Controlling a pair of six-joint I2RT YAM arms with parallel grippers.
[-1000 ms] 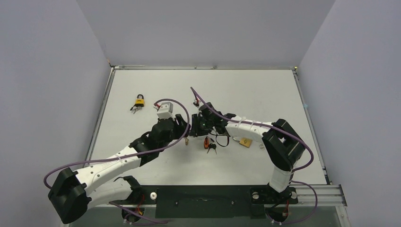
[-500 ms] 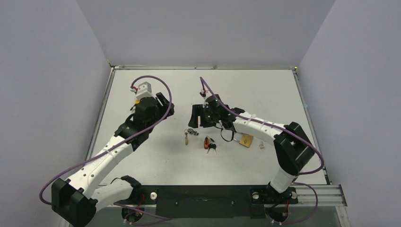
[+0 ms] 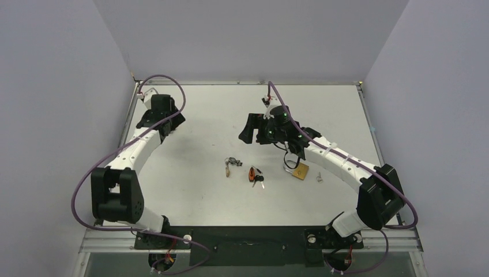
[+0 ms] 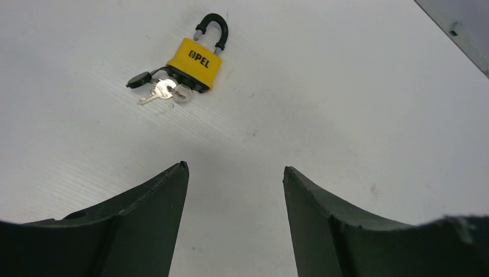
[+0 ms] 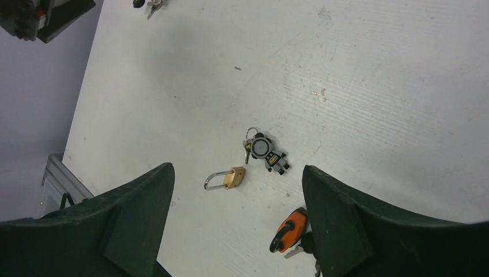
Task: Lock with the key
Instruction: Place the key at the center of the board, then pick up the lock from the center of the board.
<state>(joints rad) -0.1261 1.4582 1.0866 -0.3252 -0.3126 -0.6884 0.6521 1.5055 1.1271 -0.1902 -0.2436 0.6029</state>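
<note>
**Yellow padlock lined up for the left end effector**

At the far left of the counter [image 4: 346, 115], the yellow padlock [image 4: 195, 62] is seen lying flat. One leg of its black shackle [image 4: 211, 29] appears to be lifted out, and a bunch of keys [image 4: 164, 91] is touching its base. Whether one is seated in the keyway cannot be told. The left end effector [image 4: 233, 170] is held above, released and empty, with the lock just beyond its fingertips. The step in hand is judged to be the reach for this lock, which is best gripped across its flat sides with shackle and keys left free. Near the middle, a small brass padlock [image 5: 226, 179], a grey fob [image 5: 266, 153] and an orange padlock [image 5: 284, 231] are seen, touched by neither arm. The right end effector [image 5: 237, 168] is held high over these, likewise released and empty. It is best reserved for the key, to be pinched by its head and turned once the shackle is pressed home
</note>
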